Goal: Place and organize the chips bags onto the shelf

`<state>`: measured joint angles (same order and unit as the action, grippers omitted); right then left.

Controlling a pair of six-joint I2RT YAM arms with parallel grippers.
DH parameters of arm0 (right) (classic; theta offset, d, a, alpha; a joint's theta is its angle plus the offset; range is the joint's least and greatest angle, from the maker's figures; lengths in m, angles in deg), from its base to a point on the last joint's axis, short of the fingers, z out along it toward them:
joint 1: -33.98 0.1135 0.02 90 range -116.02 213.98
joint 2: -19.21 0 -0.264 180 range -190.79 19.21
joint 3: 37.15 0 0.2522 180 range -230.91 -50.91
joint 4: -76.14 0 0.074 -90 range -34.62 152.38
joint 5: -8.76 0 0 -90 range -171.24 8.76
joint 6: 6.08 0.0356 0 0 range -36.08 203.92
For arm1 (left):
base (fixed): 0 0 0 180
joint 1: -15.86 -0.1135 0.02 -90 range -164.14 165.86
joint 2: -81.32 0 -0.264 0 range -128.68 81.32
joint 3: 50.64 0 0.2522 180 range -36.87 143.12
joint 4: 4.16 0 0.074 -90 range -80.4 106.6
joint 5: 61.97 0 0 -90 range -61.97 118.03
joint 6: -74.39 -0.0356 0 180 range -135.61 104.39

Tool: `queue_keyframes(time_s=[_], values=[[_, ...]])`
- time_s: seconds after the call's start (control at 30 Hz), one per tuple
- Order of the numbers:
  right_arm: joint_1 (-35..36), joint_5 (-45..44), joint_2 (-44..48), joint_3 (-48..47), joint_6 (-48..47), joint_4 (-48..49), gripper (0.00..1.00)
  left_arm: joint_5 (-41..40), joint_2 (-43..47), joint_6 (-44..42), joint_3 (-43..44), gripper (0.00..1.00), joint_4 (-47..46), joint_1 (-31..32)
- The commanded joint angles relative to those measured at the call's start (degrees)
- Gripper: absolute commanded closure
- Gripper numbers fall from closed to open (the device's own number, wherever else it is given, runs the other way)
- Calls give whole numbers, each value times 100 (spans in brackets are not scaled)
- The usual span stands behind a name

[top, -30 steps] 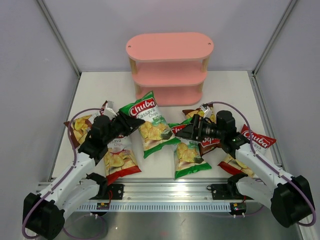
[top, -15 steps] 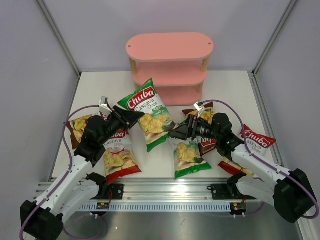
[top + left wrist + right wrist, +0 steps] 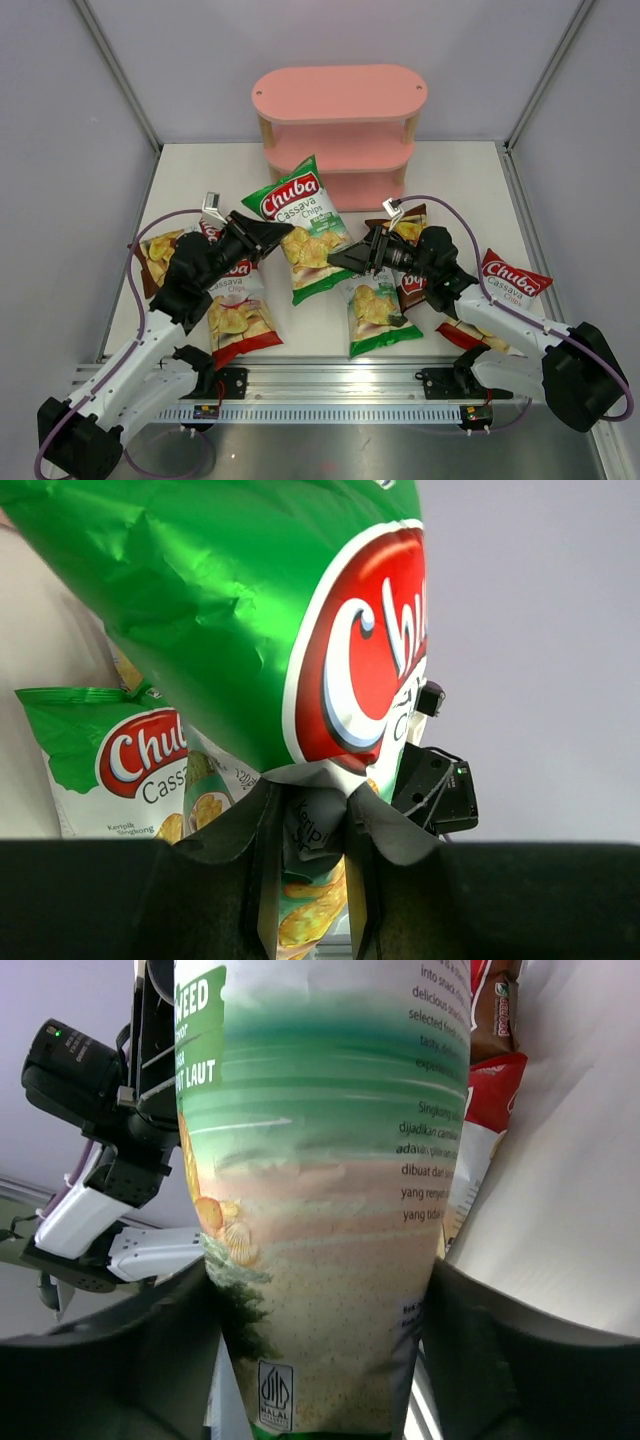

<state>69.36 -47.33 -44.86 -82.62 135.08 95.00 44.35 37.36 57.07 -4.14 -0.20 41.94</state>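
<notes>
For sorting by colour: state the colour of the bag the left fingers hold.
Green bag, red-and-white logo; clearest in left wrist view.

white tabletop (image 3: 200, 170), pale grey walls (image 3: 60, 120), aluminium rail (image 3: 340, 375)

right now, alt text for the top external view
The left hand holds a green chips bag up in front of the pink shelf, the right hand at its opposite edge. Other bags lie on the table.

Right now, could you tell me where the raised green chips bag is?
Top view: the raised green chips bag is mid-table before the shelf, pinched by the left end effector, the right end effector at its opposite edge.
</notes>
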Motion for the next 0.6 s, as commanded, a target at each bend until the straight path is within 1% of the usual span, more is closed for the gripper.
queue_keyframes(time_s=[0.0, 0.03, 0.07, 0.1, 0.2, 0.23, 0.27, 0.3, 0.33, 0.4, 0.43, 0.47, 0.57], values=[[101, -157, -9, -293, 44, 605, 32, 390, -33, -17, 488, 99, -401, 116], [101, -131, 9, -293, 35, 605, 39, 425, -42, -174, 558, 96, -304, 116], [101, -104, 26, -293, 9, 605, 51, 416, -59, -263, 716, 94, -181, 116], [101, -34, 61, -293, 8, 588, 56, 381, -68, -377, 795, 92, 133, 125], [92, 63, 140, -310, 8, 535, 67, 144, -42, -764, 1033, 81, 679, 107], [101, 63, 158, -310, 0, 491, 70, -4, -42, -947, 1112, 76, 821, 107], [92, 54, 184, -319, -9, 447, 72, -101, -59, -1062, 1182, 61, 961, 107], [101, -7, 237, -371, -27, 282, 75, -233, -68, -1185, 1427, 54, 1528, 98], [92, -51, 272, -406, -62, 175, 76, -495, -103, -1456, 1551, 49, 1830, 81], [92, -182, 386, -468, -88, -26, 78, -690, -112, -1695, 1727, 41, 2392, -24], [92, -244, 430, -503, -123, -106, 78, -926, -95, -1862, 1815, 38, 2552, -68], [92, -288, 466, -538, -184, -194, 78, -1024, -34, -1942, 1859, 32, 2693, -121], [92, -534, 580, -723, -299, -546, 80, -1323, 107, -2240, 1965, 25, 3324, -498]])
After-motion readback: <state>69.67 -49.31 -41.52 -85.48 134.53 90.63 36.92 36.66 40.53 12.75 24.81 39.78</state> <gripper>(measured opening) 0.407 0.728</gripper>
